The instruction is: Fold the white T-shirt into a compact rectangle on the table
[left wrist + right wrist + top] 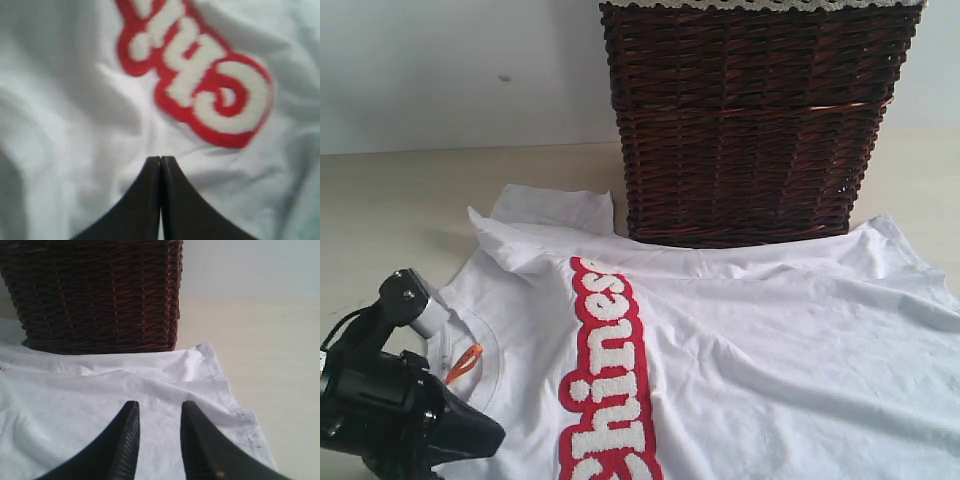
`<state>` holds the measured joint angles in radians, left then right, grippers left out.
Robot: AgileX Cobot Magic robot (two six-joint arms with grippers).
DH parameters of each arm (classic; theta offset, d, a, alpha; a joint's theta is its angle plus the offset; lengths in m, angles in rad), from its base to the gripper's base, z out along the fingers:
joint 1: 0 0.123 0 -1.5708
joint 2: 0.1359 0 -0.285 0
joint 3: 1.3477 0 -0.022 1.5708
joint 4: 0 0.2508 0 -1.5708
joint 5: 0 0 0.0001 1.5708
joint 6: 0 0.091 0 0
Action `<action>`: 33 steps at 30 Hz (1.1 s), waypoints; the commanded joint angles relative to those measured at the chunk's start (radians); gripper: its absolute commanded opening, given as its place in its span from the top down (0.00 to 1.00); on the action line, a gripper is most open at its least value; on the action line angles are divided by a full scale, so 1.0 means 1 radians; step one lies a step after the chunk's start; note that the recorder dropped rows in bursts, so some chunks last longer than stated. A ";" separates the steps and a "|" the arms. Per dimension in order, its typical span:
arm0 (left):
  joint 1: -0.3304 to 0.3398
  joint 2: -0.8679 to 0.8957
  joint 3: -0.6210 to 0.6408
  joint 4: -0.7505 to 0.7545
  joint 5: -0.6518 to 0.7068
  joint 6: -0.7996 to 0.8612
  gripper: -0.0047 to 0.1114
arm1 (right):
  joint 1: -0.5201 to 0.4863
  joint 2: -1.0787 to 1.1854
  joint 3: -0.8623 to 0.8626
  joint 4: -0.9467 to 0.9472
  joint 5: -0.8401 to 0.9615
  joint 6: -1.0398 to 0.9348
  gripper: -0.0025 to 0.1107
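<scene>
The white T-shirt point(770, 340) lies spread and wrinkled on the cream table point(390, 200), its red "Chinese" patch point(610, 370) running toward the front edge. An orange neck tag point(465, 362) shows at the collar on the left. My left gripper point(485, 435) hovers by the collar; in its wrist view it point(160, 159) is shut just short of the patch point(210, 95), with no cloth visible between the fingers. My right gripper point(160, 407) is open over the shirt point(75, 400) near a hem corner point(205, 347). It is outside the exterior view.
A dark brown wicker basket point(750, 120) stands at the back, its base touching the shirt's far edge, and the right wrist view shows the basket point(95, 295) close ahead. Bare table point(270, 350) lies beyond the hem. One sleeve point(555, 210) is folded up beside the basket.
</scene>
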<state>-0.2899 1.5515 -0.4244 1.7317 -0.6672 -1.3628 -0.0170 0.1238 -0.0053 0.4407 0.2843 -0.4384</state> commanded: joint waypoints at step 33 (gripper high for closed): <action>-0.037 -0.078 -0.016 0.013 0.485 -0.141 0.96 | 0.000 -0.007 0.005 0.002 -0.003 -0.003 0.72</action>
<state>-0.3227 1.4855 -0.4269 1.7488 -0.1061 -1.3232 -0.0170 0.1238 -0.0053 0.4407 0.2843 -0.4384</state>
